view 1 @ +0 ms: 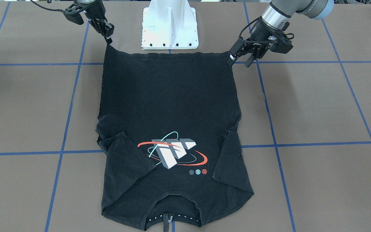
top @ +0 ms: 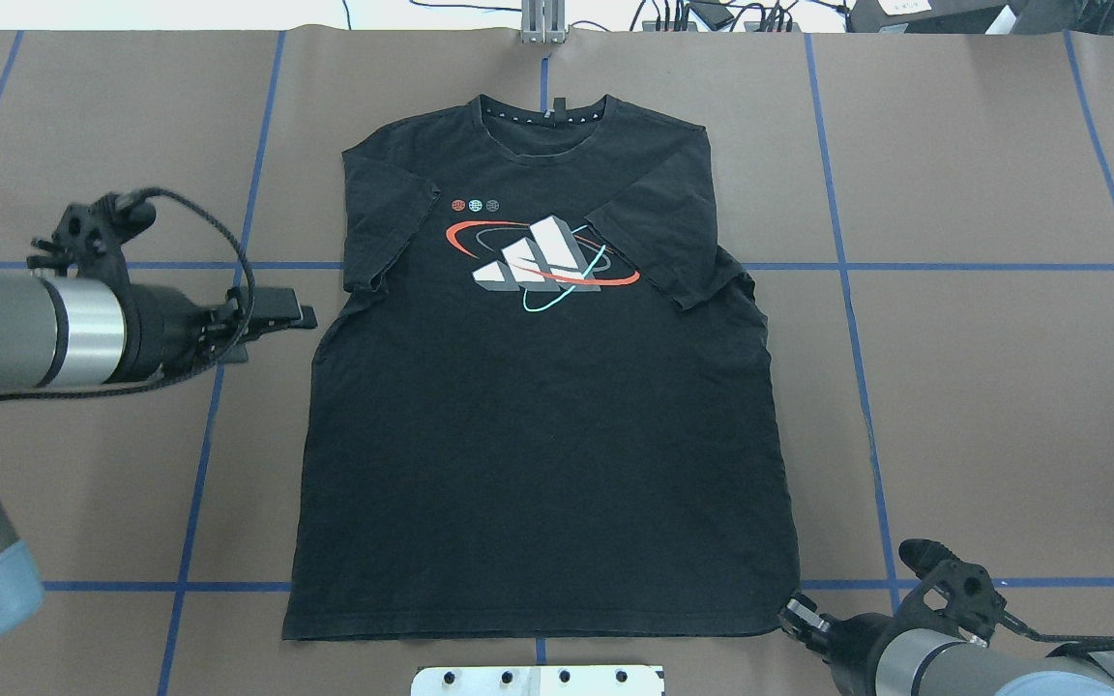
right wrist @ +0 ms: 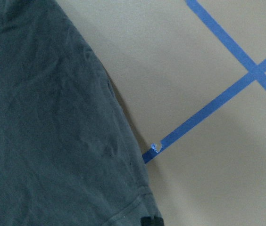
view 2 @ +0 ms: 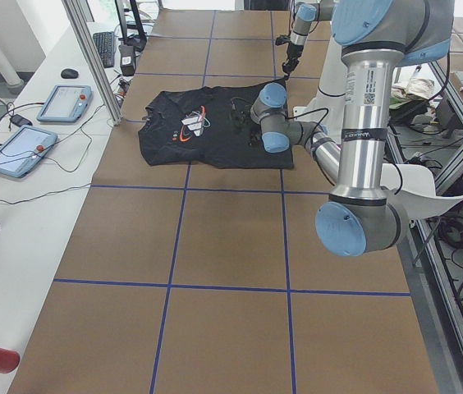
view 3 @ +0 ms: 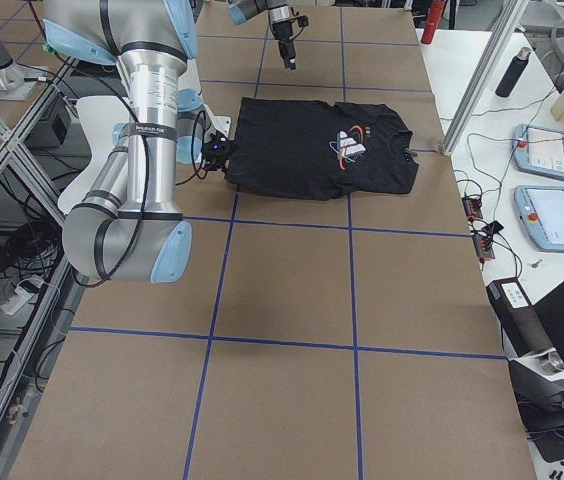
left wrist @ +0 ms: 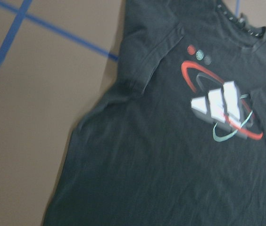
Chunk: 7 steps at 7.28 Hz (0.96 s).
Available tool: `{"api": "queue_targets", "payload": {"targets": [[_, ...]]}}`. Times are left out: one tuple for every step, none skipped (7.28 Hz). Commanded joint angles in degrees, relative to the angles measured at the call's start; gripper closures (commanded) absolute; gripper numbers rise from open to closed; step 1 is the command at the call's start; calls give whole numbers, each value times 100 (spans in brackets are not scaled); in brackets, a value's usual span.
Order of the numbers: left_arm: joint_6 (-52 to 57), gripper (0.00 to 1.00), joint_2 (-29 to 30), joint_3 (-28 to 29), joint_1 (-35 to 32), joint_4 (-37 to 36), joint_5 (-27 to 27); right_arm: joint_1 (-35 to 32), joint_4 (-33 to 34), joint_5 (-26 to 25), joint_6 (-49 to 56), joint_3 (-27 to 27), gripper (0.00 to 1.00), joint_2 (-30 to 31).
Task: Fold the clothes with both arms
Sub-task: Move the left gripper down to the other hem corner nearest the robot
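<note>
The black T-shirt (view 1: 169,106) lies flat and face up on the brown table, hem toward the robot base, collar (top: 542,121) at the far side, both sleeves folded inward. My right gripper (view 1: 109,40) is down at the hem corner (top: 781,607) on my right, and that corner peaks up into its shut fingers. In the right wrist view a dark fingertip (right wrist: 152,221) sits at the same corner. My left gripper (view 1: 239,60) hovers raised beside the shirt's left edge (top: 320,338) with its fingers apart and nothing in them. The left wrist view looks down on the graphic (left wrist: 222,110).
The white pedestal base (view 1: 170,29) stands just behind the hem. Blue tape lines (top: 953,266) grid the brown table top. A side bench with two tablets (view 2: 63,103) and an upright metal post (view 2: 92,61) lies beyond the collar end.
</note>
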State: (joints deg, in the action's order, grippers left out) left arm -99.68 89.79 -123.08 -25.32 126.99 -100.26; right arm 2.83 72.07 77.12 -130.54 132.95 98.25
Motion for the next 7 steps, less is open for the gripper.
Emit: {"api": "queue_targets", "payload": {"targets": [[-376,1,-356,-93,1017,10,515,-10,0,-3,2,-6,100,-33],[-716,1,-392,11,1482,10,899,-63,0,-4,3,-41,100,-34],[-780,10,-392,204,1686,1,937,-115,0,-4,3,-50,100,-34],[-807,11,-392,310,1845,1,938,-151,0,-4,3,-41,100,-25],[-842,13,-375,389,1890,-8,955,-177,0,-4,3,-41,100,-33],[-842,14,-401,460,1960,-25,955,-177,0,-4,3,-41,100,-34],[-851,18,-384,486,1970,-25,947,-186,0,-4,-6,-33,100,-34]]}}
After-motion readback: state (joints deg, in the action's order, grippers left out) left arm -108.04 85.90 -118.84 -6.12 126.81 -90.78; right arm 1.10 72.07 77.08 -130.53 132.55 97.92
